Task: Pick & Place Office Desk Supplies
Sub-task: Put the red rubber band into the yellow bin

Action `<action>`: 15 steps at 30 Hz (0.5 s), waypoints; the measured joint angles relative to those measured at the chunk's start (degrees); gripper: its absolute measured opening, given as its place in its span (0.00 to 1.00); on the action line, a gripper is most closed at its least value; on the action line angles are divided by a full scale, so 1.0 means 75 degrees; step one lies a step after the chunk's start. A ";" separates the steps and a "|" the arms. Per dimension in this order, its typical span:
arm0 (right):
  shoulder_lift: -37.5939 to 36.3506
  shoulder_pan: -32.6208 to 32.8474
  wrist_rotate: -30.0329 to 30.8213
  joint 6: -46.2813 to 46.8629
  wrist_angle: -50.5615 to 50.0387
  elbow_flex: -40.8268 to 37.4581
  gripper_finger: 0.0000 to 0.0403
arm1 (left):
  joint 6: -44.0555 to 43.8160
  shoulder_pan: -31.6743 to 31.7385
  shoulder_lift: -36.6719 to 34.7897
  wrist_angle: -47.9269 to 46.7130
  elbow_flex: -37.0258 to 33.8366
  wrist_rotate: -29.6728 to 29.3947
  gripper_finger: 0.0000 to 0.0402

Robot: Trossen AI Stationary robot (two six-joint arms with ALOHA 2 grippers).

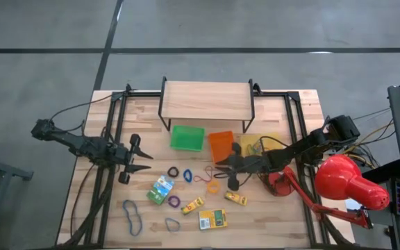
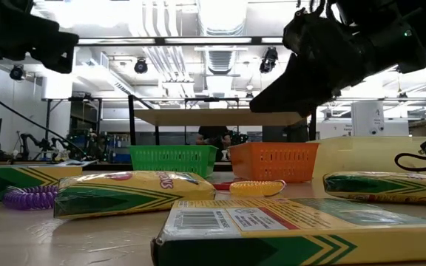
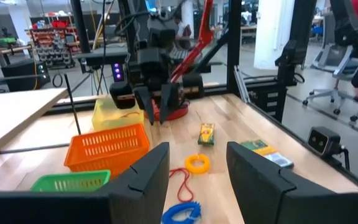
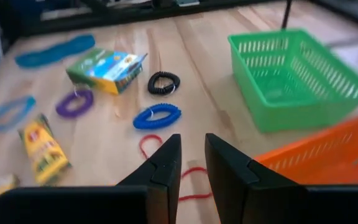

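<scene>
Loose supplies lie flat on the wooden table: a green box, three yellow boxes, and black, blue, purple, red and orange loops. My right gripper hovers over the red loop, tipped down toward the table. A narrow gap separates its fingers and nothing is between them. My left gripper waits open and level near the table's left side, facing the loops.
Green, orange and yellow trays stand in a row in front of a raised wooden shelf at the far side. A red desk lamp sits at the right. Long blue bands lie near the front left.
</scene>
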 joint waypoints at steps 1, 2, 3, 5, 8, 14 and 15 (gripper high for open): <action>0.0000 -0.0002 0.0000 0.0395 0.0006 0.0000 0.17 | 0.0000 0.0000 0.0000 -0.0060 0.0000 0.0000 0.41; 0.0000 -0.0002 0.0001 0.0764 0.0006 0.0000 0.17 | 0.0000 0.0000 0.0000 -0.0132 0.0000 -0.0002 0.41; 0.0000 -0.0002 0.0002 0.1007 0.0009 0.0000 0.17 | 0.0000 0.0000 0.0000 -0.0220 0.0000 0.0000 0.41; 0.0000 -0.0026 0.0050 0.0964 0.0085 0.0006 0.17 | -0.0002 0.0000 0.0001 -0.0396 0.0000 -0.0002 0.41; 0.0000 -0.0038 0.0062 -0.0363 0.0087 0.0159 0.17 | -0.0003 0.0000 0.0000 -0.0700 0.0000 0.0000 0.41; 0.0018 0.0162 0.0053 -0.5018 -0.0584 0.0797 0.17 | -0.0003 0.0000 0.0003 -0.1378 0.0000 -0.0001 0.41; 0.0020 0.0167 0.0053 -0.5410 -0.0735 0.0930 0.17 | -0.0006 0.0000 0.0001 -0.1496 0.0000 0.0000 0.41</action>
